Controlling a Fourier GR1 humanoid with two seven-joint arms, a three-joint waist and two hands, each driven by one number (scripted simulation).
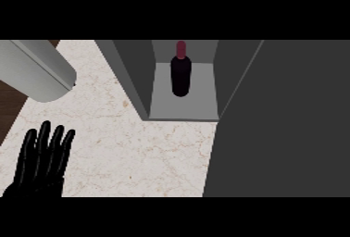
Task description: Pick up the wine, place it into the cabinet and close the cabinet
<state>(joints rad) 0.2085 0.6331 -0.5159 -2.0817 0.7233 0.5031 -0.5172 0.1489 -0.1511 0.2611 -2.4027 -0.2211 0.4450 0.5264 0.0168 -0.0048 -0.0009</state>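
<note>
Head view, starting nearest at the lower left of the frame: the left hand [42, 157] shows black against the pale marbled counter [137, 152], its fingers straight and held side by side, pointing toward the top of the frame, with nothing in its grasp; it rests there near the edge. The right hand shows nowhere in this view. Along the right side of the frame, from the bottom up to the top, a broad dark grey panel, the cabinet door [280, 120], covers the counter. Farther away, at the upper centre, the cabinet [137, 78] stands open, its lighter grey floor and side walls visible. The wine [180, 74], a dark bottle with a red top, stands upright on that floor inside the cabinet, apart from both side walls. At the upper left, a large pale grey rounded cylinder [37, 69] slants in from the corner.
</note>
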